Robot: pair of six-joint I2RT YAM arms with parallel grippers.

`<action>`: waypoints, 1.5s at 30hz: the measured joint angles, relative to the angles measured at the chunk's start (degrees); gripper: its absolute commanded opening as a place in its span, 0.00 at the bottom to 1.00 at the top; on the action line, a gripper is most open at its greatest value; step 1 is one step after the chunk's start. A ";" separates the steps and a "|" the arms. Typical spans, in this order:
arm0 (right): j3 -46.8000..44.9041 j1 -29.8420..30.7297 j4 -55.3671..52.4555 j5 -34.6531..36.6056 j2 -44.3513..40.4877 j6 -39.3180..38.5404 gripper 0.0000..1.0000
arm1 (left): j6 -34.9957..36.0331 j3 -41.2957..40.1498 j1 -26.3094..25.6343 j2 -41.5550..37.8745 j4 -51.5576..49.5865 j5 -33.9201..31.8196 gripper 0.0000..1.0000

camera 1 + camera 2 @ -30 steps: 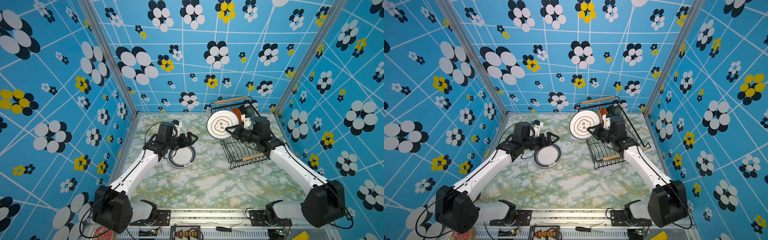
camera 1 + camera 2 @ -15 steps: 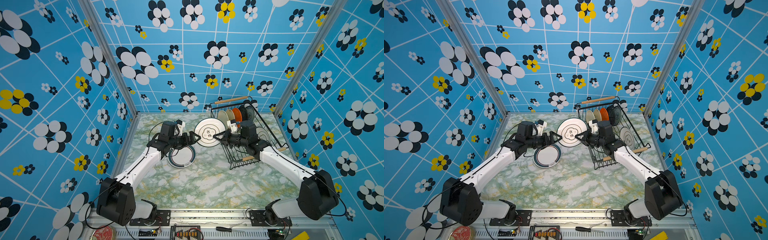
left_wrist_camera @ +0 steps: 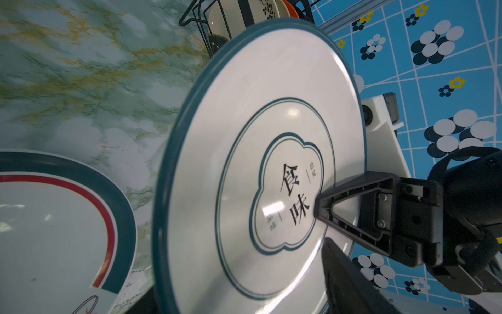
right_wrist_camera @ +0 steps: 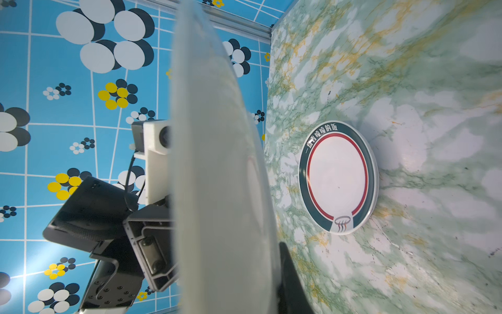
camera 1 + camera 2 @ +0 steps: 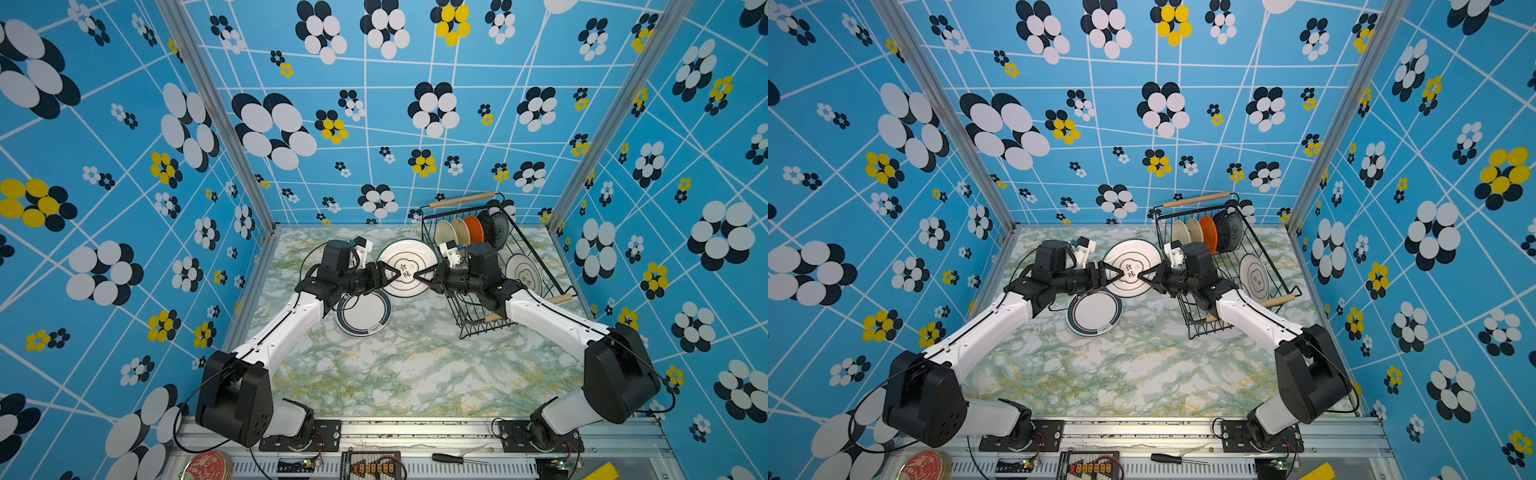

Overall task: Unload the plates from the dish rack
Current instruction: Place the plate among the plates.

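handover step: the emblem plate [image 5: 409,254] hangs nearly upright above the bench [image 5: 415,374], at the centre of both top views, just left of the dish rack [image 5: 482,326]. the right fingers [image 3: 364,181] pinch its right rim. the left fingers [image 4: 154,244] straddle its left rim, but whether they clamp it i cannot tell. next, i judge, the left must grip firmly before the right lets go, then lay it beside the dark-rimmed plate [image 5: 363,312] lying lower left. other plates [image 5: 523,274] stand in the rack.

Arms reach inward; left tool [image 5: 392,273] agape, right tool [image 5: 417,277] clamped.
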 measured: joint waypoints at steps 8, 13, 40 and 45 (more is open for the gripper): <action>1.22 0.59 2.36 -1.40 1.53 0.87 0.21 | -1.22 -0.04 0.28 0.02 1.66 1.92 0.33; 1.57 0.57 3.34 -2.16 2.89 1.16 0.22 | -1.90 -0.11 1.11 0.00 1.66 2.67 0.25; 9.77 1.64 -10.23 1.77 3.26 -8.31 0.98 | 2.03 -2.71 8.79 -8.22 -6.84 1.95 0.08; 16.33 1.64 -24.50 9.55 1.01 -16.76 0.99 | 3.96 -3.23 12.26 -9.66 -12.63 -1.79 0.10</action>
